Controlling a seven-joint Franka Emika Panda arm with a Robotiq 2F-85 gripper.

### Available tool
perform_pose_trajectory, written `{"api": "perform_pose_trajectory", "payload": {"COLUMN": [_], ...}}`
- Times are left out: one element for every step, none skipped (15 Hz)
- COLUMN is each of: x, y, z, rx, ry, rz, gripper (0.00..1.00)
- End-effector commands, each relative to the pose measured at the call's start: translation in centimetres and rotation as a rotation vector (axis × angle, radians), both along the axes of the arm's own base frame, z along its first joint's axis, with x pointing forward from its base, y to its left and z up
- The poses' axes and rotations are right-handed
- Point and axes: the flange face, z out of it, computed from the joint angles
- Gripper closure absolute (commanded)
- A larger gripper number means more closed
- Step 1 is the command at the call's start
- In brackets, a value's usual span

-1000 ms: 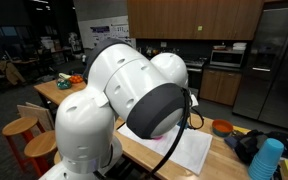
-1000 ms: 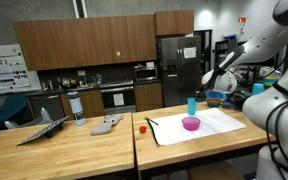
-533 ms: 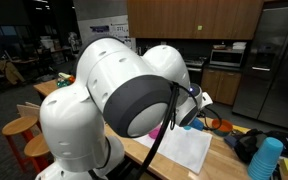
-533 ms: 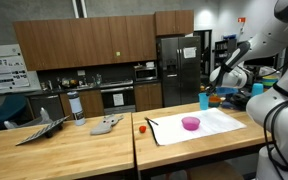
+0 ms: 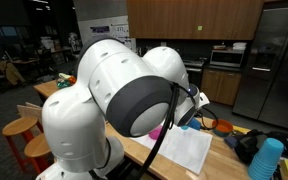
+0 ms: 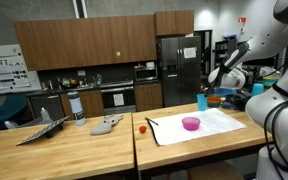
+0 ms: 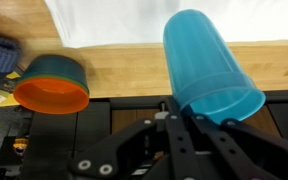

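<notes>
In the wrist view a translucent blue cup [image 7: 206,62] is tipped on its side above the wooden counter, and my gripper [image 7: 177,108] is shut on its rim. An orange bowl [image 7: 51,85] stands just beside the cup. In an exterior view the gripper [image 6: 210,93] holds the blue cup [image 6: 202,101] in the air past the far corner of the white sheet [image 6: 209,128], close to the orange bowl [image 6: 216,98]. In an exterior view the arm's white casing hides the gripper; the orange bowl [image 5: 222,127] shows behind it.
A pink bowl [image 6: 191,123] sits on the white sheet, a small red object [image 6: 142,128] beside its edge. A bottle [image 6: 76,106] and grey items [image 6: 106,125] lie on the neighbouring table. Other blue cups [image 5: 267,158] and a dark bag [image 5: 246,145] crowd the counter's end.
The gripper has carried the blue cup sideways off the white sheet's far corner toward the orange bowl, then held still over the last half second.
</notes>
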Motion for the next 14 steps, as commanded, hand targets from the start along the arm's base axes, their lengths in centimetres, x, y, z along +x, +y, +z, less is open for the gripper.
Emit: {"api": "perform_pose_trajectory", "payload": {"x": [-0.1, -0.2, -0.4, -0.5, -0.7, -0.8, -1.0, -1.2, -1.4, -1.5, -1.5, -1.4, -1.3, -1.1], "y": [-0.3, -0.2, -0.1, -0.2, 0.2, -0.1, -0.4, -0.5, -0.7, -1.0, -1.0, -0.6, -0.3, 0.2], "z": [0.1, 0.1, 0.0, -0.2, -0.5, -0.7, -1.0, -1.1, -1.3, -1.3, -1.4, -1.4, -1.4, -1.3], "rx": [-0.001, 0.016, 0.056, 0.085, 0.118, 0.128, 0.140, 0.148, 0.151, 0.155, 0.147, 0.152, 0.143, 0.135], "ry": [0.002, 0.012, 0.026, 0.045, 0.072, 0.093, 0.114, 0.125, 0.132, 0.140, 0.141, 0.145, 0.139, 0.132], "rz": [0.009, 0.017, 0.025, 0.026, 0.020, 0.013, 0.003, -0.009, -0.019, -0.022, -0.029, -0.024, -0.017, -0.013], "gripper": [0.99, 0.99, 0.99, 0.99, 0.99, 0.99, 0.99, 0.99, 0.99, 0.99, 0.99, 0.99, 0.99, 0.99]}}
